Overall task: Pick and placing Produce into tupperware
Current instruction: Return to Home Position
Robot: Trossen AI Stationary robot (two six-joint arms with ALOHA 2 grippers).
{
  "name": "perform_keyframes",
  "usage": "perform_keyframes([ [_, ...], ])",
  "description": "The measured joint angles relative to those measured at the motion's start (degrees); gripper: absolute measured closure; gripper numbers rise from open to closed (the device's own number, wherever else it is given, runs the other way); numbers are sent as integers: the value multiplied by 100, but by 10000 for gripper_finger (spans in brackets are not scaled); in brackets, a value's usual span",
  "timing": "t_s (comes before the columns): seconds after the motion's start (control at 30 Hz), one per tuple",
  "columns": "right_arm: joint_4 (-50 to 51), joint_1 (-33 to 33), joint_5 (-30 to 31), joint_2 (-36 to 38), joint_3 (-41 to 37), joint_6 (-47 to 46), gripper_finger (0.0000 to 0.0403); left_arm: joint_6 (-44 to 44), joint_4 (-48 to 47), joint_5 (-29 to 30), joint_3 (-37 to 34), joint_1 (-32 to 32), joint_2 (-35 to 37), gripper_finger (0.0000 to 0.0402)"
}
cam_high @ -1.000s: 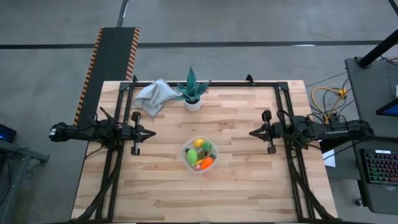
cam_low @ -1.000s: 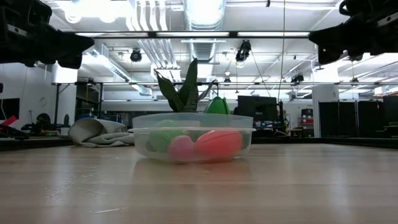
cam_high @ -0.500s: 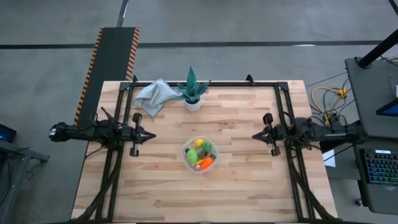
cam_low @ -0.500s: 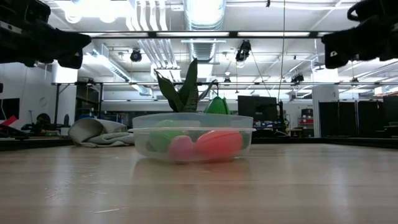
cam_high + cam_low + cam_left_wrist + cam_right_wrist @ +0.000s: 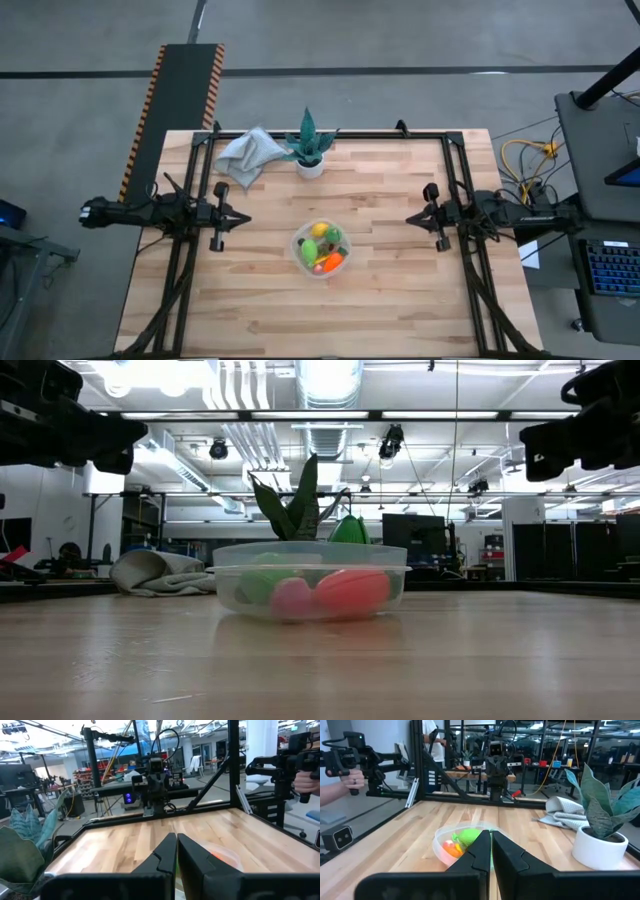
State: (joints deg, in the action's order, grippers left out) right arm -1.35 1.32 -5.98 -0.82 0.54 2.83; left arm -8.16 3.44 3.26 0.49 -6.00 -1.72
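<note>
Left claw (image 5: 243,214): fingers pressed together, gripping nothing, held above the left side of the worktop (image 5: 390,300). Right claw (image 5: 407,215): likewise closed and empty, above the right side. Between them, well apart from both, the tupperware (image 5: 297,243) contains the produce (image 5: 325,252). Potted plant (image 5: 310,150) and grey cloth (image 5: 245,155) sit near the far edge.

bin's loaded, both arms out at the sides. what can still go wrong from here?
1. Produce fills the tupperware; the orange piece lies by the rim and may roll out if the bowl is jolted.
2. A person's hand shows beside the table frame; any swing of the left gripper or right gripper, both shut, might come near it.
</note>
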Motion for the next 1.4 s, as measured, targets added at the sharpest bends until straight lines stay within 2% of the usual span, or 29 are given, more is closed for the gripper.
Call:
perform_keyframes([
  [0.37, -1, 0, 20, -46, 0, 259, 394, -123, 61, 16, -7, 0, 17, 402],
  [0.97, -3, 2, 4, -46, 0, -874, 394, -122, 61, 23, -15, 0, -86, 402],
  [1.4, -8, 2, 4, -46, 0, -882, 394, -123, 59, 23, -20, 0, -131, 402],
])
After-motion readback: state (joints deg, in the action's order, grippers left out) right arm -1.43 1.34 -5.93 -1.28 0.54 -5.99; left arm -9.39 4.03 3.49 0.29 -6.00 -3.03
